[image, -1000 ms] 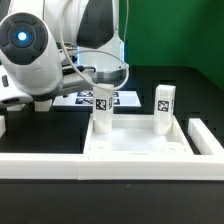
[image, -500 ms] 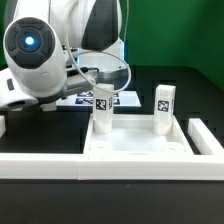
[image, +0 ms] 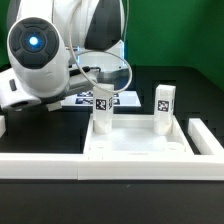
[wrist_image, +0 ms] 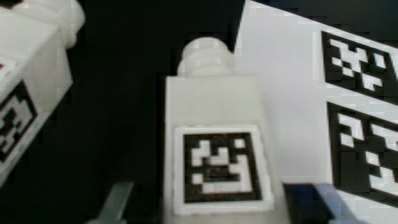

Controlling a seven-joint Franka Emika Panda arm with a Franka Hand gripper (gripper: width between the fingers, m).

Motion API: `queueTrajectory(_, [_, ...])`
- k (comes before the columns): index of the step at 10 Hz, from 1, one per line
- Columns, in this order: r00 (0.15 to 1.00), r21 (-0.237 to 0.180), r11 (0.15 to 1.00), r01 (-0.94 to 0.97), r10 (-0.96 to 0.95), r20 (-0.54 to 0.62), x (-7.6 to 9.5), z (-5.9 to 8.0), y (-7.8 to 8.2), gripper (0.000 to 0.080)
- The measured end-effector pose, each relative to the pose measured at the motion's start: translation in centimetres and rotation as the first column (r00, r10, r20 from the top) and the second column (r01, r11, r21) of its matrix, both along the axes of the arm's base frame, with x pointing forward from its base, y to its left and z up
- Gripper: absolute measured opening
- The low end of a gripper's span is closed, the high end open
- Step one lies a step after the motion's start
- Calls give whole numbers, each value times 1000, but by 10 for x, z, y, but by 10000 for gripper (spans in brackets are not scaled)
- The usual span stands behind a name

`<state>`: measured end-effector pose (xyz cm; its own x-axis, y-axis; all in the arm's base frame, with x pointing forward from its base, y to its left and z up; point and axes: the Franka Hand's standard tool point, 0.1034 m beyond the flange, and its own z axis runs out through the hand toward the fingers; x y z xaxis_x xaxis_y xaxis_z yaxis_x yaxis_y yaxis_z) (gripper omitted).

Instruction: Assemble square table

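Observation:
In the exterior view the square table top (image: 140,146) lies on the table, with two white tagged legs standing upright in it, one (image: 101,111) on its left and one (image: 164,108) on its right. In the wrist view a third white leg (wrist_image: 215,140) lies flat on the black table, tag up. My gripper (wrist_image: 215,204) is closed on it. Its fingers (wrist_image: 121,204) stand on either side of this leg's end, pressed against it on each side. Another white tagged leg (wrist_image: 29,80) lies beside it. In the exterior view the arm's body hides the gripper.
The marker board (wrist_image: 338,90) lies right beside the leg between my fingers; it also shows behind the table top in the exterior view (image: 82,100). A long white border rail (image: 60,168) runs along the front, with another section at the exterior view's right (image: 207,138).
The arm's body has shifted slightly toward the exterior view's right. The table top and its two upright legs have not moved.

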<state>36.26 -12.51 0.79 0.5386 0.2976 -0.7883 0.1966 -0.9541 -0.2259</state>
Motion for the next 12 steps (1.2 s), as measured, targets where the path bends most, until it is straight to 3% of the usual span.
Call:
queueTrajectory(3, [1000,16,1000,-18,18,4,4,4,2,290])
queueTrajectory(4, [998,64,997,-42,44,-33,14,29,-2,290])
queueTrajectory(5, [998,79,996,-48,50,-26,34,58,-9,290])
queueTrajectory(6, [999,73,996,-51,51,7,44,76,-13,290])
queueTrajectory(7, [999,62,997,-40,39,15,39,86,-12,290])
queueTrajectory(8, [1000,36,999,0,0,3,23,71,-8,290])
queueTrajectory(9, [1000,66,998,-11,9,18,23,64,-9,290])
queueTrajectory(10, [994,77,997,-1,-7,111,36,68,-8,290])
queueTrajectory(12, [976,89,996,-11,-9,218,80,113,12,290])
